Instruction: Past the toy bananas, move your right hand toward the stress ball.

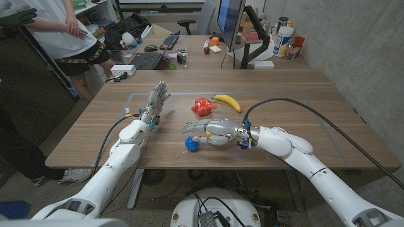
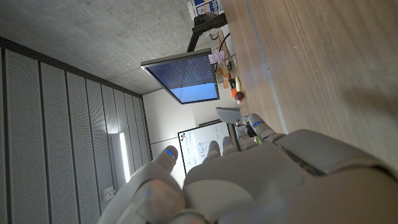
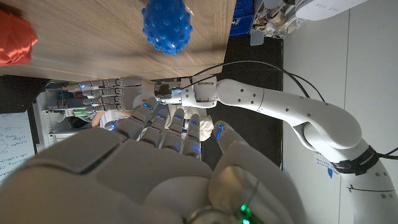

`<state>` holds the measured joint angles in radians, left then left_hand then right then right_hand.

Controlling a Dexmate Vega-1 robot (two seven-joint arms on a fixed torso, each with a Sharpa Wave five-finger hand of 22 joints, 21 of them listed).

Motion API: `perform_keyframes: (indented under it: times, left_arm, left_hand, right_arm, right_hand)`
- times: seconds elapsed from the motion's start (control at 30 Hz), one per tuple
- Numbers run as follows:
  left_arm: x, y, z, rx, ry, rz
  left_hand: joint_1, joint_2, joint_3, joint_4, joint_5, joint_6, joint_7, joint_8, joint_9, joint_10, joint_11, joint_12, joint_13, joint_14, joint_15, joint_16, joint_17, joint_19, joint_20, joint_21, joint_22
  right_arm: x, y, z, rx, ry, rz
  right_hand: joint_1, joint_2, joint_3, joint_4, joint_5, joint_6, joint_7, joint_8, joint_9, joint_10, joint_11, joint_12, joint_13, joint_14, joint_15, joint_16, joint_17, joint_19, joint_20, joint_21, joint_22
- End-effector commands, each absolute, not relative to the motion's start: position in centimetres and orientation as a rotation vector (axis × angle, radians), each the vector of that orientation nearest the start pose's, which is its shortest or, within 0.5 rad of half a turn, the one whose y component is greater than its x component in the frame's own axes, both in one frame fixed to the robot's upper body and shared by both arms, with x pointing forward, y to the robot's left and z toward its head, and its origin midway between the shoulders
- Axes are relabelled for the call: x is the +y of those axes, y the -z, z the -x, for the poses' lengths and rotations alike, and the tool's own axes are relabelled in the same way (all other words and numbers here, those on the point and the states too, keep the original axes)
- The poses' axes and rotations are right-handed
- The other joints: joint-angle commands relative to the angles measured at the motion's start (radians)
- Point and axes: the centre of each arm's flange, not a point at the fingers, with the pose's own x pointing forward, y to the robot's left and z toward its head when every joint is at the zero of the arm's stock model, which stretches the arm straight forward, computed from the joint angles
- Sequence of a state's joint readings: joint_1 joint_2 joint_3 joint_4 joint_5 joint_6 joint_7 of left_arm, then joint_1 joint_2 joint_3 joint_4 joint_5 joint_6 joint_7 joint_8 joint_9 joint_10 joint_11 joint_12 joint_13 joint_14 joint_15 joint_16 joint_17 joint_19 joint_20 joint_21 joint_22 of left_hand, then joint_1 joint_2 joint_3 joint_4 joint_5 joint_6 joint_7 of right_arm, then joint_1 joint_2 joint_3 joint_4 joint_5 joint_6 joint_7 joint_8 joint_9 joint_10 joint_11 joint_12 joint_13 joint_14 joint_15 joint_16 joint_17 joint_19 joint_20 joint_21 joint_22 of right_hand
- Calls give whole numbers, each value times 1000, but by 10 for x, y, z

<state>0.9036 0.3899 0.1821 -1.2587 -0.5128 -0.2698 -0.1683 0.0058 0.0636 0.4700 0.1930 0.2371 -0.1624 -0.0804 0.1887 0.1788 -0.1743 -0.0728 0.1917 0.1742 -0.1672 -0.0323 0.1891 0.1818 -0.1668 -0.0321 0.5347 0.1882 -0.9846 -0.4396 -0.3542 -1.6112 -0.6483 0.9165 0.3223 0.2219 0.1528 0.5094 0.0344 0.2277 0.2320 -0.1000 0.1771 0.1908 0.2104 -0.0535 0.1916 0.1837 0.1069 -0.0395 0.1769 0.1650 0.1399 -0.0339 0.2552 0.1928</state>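
Observation:
A blue knobbly stress ball (image 1: 192, 144) (image 3: 166, 27) lies near the table's front edge. My right hand (image 1: 209, 132) (image 3: 168, 162) hovers just behind and right of it, fingers stretched toward the left and apart, holding nothing; I cannot tell whether it touches the ball. A yellow toy banana (image 1: 227, 101) lies farther back, with a red crumpled object (image 1: 204, 106) (image 3: 15, 38) to its left. My left hand (image 1: 155, 103) (image 2: 249, 180) stands at the left of the table, fingers reaching away from me and spread, with nothing in it.
A black cable (image 1: 297, 104) arcs over the table's right side. Behind, a second desk carries a monitor (image 1: 230, 22) (image 2: 183, 78), keyboards (image 1: 146, 60) and bottles (image 1: 285, 39). A person (image 1: 60, 31) stands at the back left.

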Motion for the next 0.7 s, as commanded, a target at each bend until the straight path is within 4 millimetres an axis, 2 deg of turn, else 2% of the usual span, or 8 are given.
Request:
perform_keyframes:
  times: [0.03,0.7]
  left_arm:
    - [310,53,-652,-583,206,40]
    - [314,55,-651,-583,202,44]
  left_hand:
    - [-2,120,-5,3,6,-3,-5,-1,4,-41,1,4,6,-54,-10,2,2,-58,-27,-2,2]
    - [-2,120,-5,3,6,-2,-4,0,4,-41,1,4,6,-53,-9,2,2,-57,-26,-4,2]
  right_arm:
    - [-83,81,-499,-1238,-831,1344]
    - [-76,81,-503,-1225,-851,1358]
  right_hand:
    - [16,34,7,-5,-1,-2,3,6,3,-2,0,4,2,-2,-41,-1,5,3,-89,0,4]
    - [18,30,4,-3,-5,5,5,12,3,0,1,8,2,-2,-41,2,7,5,-88,-1,4]
